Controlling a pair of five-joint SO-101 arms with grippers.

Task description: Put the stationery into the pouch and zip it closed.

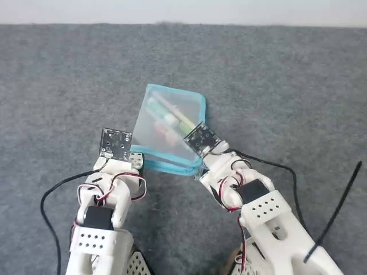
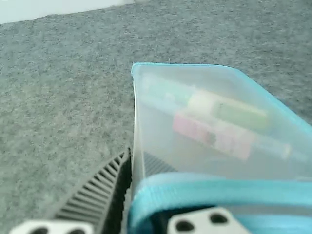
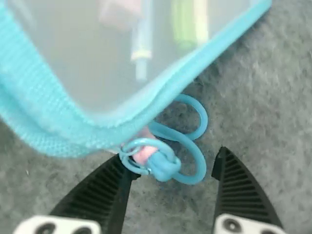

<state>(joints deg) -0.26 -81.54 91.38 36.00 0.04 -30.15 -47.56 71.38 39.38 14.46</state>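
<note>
Pouch (image 1: 148, 130) on the mat, stationery (image 1: 167, 119) inside, left gripper (image 2: 141, 191) pinching its zip-edge corner; right gripper (image 3: 173, 161) wide astride the zipper pull (image 3: 184, 142), so centre it, clamp the loop, drag straight along the zip.

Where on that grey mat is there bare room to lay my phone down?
Bare mat lies beyond the pouch up to the far edge, and wide on both its sides. It is crowded at the pouch's near edge, where the left pincer and right pincer meet it, and cables trail behind them.
</note>
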